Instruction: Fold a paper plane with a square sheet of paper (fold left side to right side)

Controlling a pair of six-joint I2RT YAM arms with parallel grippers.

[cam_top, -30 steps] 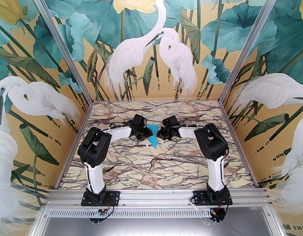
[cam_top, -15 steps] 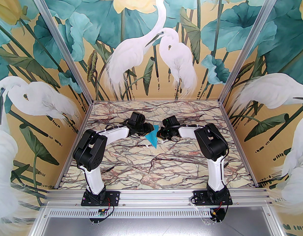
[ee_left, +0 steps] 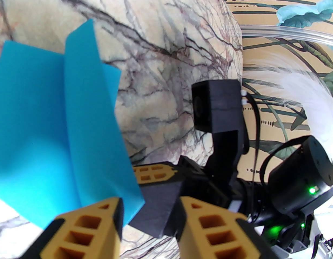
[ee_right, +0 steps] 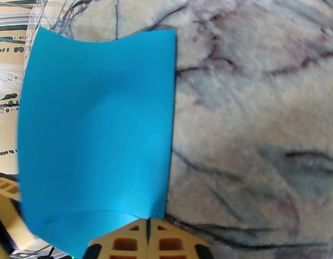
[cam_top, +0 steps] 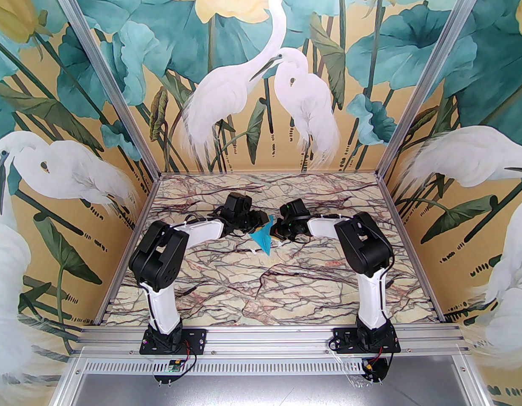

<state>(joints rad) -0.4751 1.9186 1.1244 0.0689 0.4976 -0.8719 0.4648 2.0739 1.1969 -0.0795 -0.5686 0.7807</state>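
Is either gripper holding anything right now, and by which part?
The right gripper pinches the blue paper at its edge, near a corner. The left gripper is open, gripping nothing.

Marble table [cam_top: 244,286], egret mural walls [cam_top: 227,95], aluminium frame [cam_top: 269,334]

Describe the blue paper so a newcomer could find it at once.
On the marble table, look between the left gripper and the right gripper. There is a creased sheet of paper, pinched by the right one. Only it is plain bright cyan; the mural leaves are teal.
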